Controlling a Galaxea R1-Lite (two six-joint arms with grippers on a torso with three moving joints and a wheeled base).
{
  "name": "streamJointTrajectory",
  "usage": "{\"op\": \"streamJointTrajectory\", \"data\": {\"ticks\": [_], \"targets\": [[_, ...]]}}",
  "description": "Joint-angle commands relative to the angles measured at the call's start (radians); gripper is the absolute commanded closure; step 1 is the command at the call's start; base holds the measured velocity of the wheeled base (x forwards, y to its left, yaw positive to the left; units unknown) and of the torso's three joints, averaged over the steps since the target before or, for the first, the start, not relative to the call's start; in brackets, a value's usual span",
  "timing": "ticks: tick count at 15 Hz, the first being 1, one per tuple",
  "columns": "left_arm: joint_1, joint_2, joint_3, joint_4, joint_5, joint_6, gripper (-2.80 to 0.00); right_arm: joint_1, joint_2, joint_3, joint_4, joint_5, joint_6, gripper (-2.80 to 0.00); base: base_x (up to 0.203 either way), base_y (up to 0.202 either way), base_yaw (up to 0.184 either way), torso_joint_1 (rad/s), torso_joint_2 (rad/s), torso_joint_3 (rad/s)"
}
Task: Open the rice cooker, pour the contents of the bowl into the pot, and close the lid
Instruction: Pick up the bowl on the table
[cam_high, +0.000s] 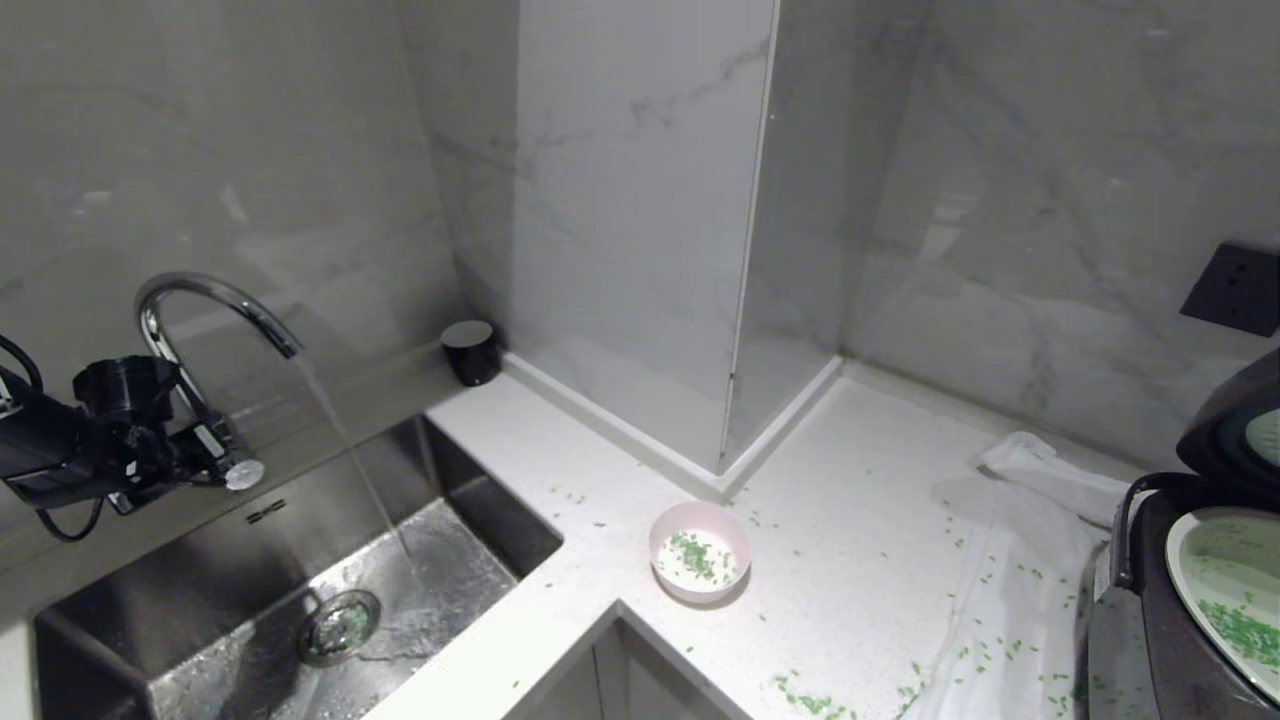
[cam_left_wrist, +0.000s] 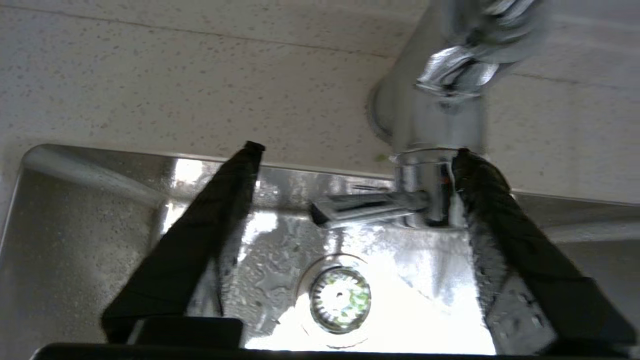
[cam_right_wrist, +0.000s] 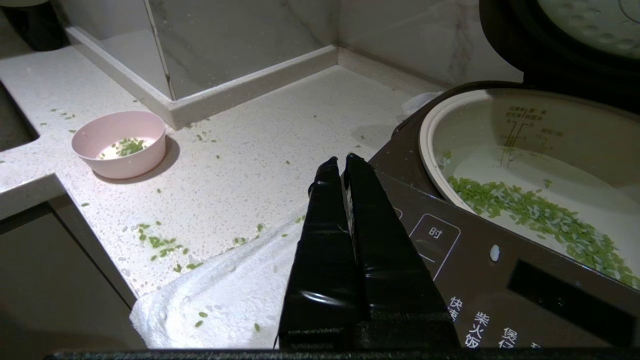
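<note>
Faucet (cam_high: 215, 310) running into sink (cam_high: 120, 620), left gripper (cam_left_wrist: 355, 150) spread wide at its lever, right gripper (cam_right_wrist: 340, 162) clenched empty beside open rice cooker (cam_right_wrist: 450, 260).

One bowl (cam_high: 699, 550), one rice cooker (cam_right_wrist: 480, 260), one faucet (cam_high: 215, 300), one cloth (cam_high: 1010, 590).

The bowl (cam_high: 699, 551) is set on the counter (cam_high: 860, 520) just right of the sink (cam_high: 300, 590); the rice cooker (cam_high: 1190, 600) is placed well right of the bowl, on a cloth (cam_high: 1010, 560)
</note>
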Motion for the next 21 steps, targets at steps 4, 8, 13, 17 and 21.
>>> {"op": "streamJointTrajectory", "data": {"ticks": [4,8,13,17,21], "targets": [[-0.046,-0.139,0.112,0.031,-0.009,-0.016,-2.80,0.000,0.000,0.002,0.000,0.001,-0.002,0.00,0.000,0.000,0.000,0.000,0.00,0.000],[-0.048,-0.176,0.199,0.025,-0.023,-0.014,-2.80,0.000,-0.001,0.002,0.000,0.001,-0.002,0.00,0.000,0.000,0.000,0.000,0.00,0.000],[-0.120,-0.297,0.350,0.024,-0.097,-0.013,-2.80,0.000,0.000,0.002,0.001,0.001,-0.001,0.00,0.000,0.000,0.000,0.000,0.00,0.000],[-0.242,-0.347,0.457,0.023,-0.115,-0.009,-2.80,0.000,0.000,0.002,0.001,0.001,-0.002,0.00,0.000,0.000,0.000,0.000,0.00,0.000],[-0.377,-0.439,0.529,0.029,-0.141,-0.008,-2.80,0.000,0.000,0.002,0.000,0.001,-0.002,0.00,0.000,0.000,0.000,0.000,0.00,0.000]]}}
